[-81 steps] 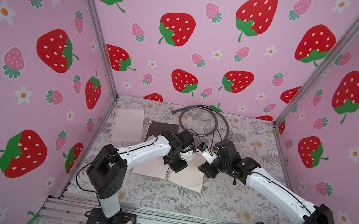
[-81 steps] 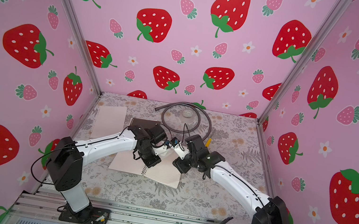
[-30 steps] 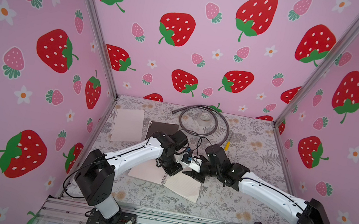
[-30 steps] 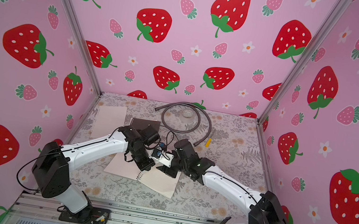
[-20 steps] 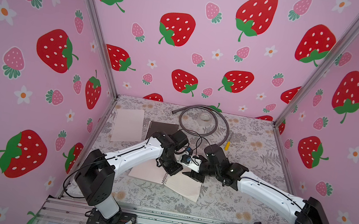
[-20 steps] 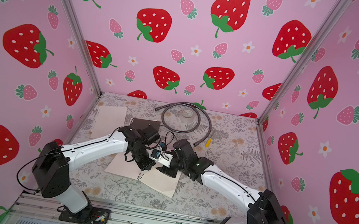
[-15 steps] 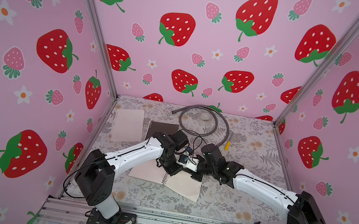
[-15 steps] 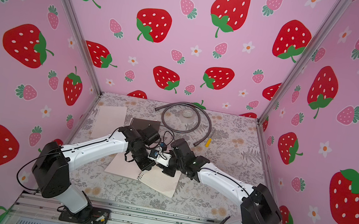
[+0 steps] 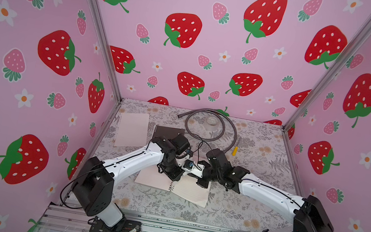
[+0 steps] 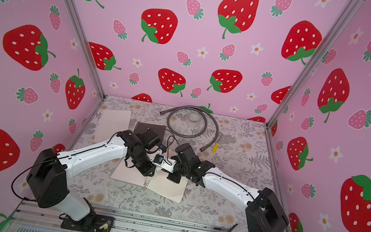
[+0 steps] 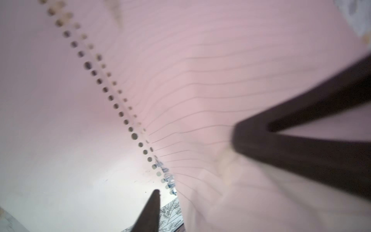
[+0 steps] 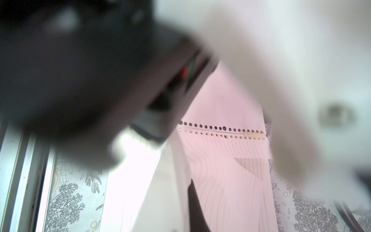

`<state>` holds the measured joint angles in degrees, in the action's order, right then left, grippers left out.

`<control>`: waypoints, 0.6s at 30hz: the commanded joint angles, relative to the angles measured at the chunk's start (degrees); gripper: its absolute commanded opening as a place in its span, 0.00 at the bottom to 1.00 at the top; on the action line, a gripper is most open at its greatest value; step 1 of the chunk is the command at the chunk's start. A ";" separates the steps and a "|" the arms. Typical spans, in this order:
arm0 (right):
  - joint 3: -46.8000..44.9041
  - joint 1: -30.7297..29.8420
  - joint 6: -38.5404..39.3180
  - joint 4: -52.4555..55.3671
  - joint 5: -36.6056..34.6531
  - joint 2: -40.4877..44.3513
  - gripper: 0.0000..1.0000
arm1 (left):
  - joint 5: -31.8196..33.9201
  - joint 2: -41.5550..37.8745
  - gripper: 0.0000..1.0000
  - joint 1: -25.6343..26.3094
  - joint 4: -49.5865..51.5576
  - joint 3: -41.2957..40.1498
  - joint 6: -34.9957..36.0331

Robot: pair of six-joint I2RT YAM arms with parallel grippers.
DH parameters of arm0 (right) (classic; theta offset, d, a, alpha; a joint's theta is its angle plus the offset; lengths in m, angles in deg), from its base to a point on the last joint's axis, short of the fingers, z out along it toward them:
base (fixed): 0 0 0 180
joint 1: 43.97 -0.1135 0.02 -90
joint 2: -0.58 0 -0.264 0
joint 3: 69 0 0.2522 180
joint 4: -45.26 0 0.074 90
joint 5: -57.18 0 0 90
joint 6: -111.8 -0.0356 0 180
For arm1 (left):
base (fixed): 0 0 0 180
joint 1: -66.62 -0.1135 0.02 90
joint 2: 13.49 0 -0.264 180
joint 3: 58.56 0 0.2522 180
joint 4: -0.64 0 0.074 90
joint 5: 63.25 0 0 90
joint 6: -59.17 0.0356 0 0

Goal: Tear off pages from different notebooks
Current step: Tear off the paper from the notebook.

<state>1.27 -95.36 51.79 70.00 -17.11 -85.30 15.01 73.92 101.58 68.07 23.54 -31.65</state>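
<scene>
Both top views: open notebook lies flat under both wrists. The left wrist view shows the right gripper closed, pinching its wrinkled lined page. Left gripper partly open, closing. The right arm sits closer in than a second ago.

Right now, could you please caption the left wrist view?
Close-up of the open notebook: its lined page buckles beside the punched holes.

The open notebook lay front-centre on the worktop, its right-hand page pinched in the jaws of the right gripper. Behind it sat the closed notebook, a loose page to its left. At the back, the tape roll lay inside the loop of the hose.
</scene>
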 commanded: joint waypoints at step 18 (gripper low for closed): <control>12.81 -2.57 1.11 14.68 1.81 -10.40 0.00 | 8.65 18.00 0.00 -6.23 0.54 -2.71 -13.14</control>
<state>11.63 -97.61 51.64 80.28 -15.87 -94.46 21.69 90.21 95.02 67.30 19.32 -43.52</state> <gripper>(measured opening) 0.044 0.047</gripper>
